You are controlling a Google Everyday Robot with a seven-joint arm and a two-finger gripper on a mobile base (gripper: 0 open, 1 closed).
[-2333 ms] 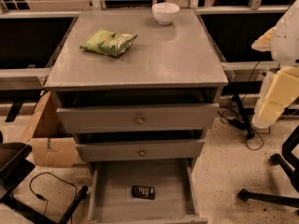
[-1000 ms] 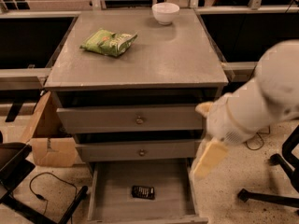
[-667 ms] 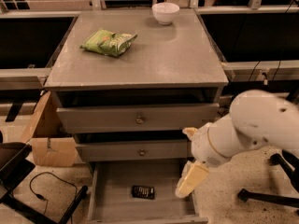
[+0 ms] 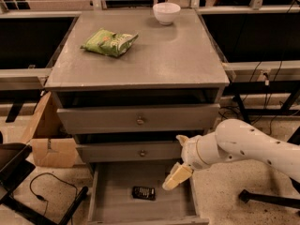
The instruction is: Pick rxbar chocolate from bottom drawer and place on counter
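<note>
pincer (image 4: 177, 176) over bottom drawer (image 4: 114, 201), rxbar chocolate (image 4: 143, 192) inside

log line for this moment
stage: pre-grasp | gripper: above bottom drawer, right of rxbar chocolate | rxbar chocolate: on drawer floor

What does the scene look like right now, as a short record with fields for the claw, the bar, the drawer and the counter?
claw: at the end of the white arm, low over the right side of the bottom drawer, holding nothing
rxbar chocolate: flat on the drawer floor, just left of the claw, apart from it
bottom drawer: pulled out
counter: carries a green snack bag and a white bowl
task state: bar not yet picked up
</note>
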